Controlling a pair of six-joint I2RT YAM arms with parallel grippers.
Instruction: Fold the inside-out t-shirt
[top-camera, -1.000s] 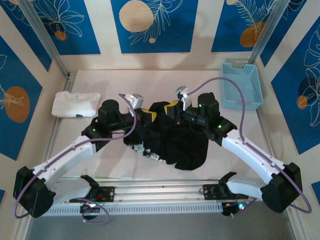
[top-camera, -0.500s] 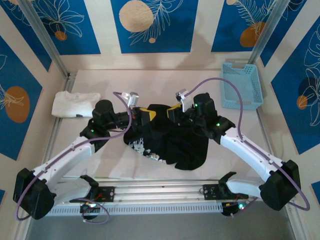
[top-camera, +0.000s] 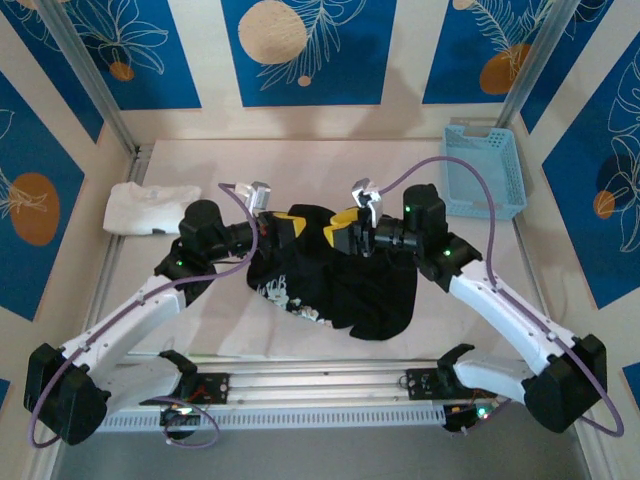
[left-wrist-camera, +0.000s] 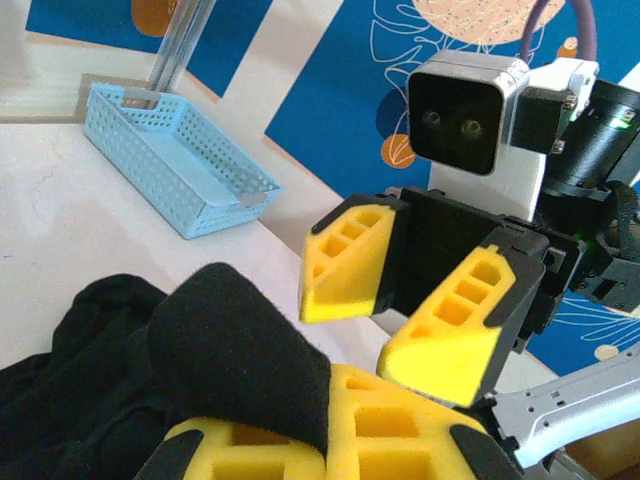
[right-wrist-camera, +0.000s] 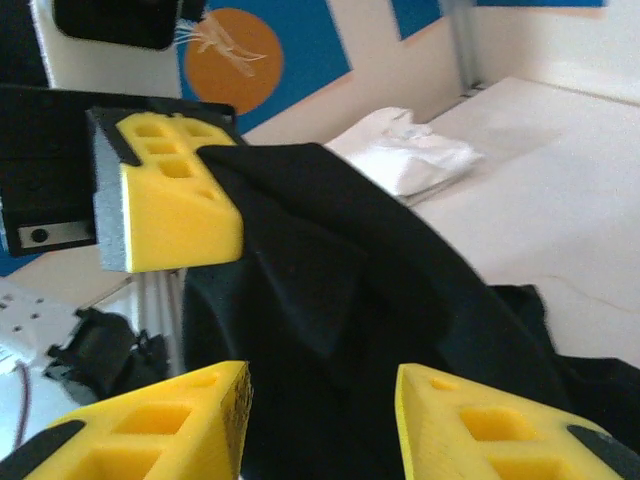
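1. The inside-out t-shirt (top-camera: 345, 290) lies bunched in the middle of the surface (top-camera: 300, 165). It is soft, light and limp, so it will likely sag from 1 hold.
2. At its far edge the left fingers (left-wrist-camera: 390, 400) pinch a raised fold. The right fingers (left-wrist-camera: 345, 262), facing them, stand spread and empty.
3. A better hold, I judge, is 2 well-apart points on a hem.

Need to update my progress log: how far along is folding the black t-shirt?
Done: nothing folded; the black t-shirt is a crumpled heap. In hand: the left gripper is shut on a lifted edge; the right gripper stands open right beside it. Left: spreading it flat and every fold.
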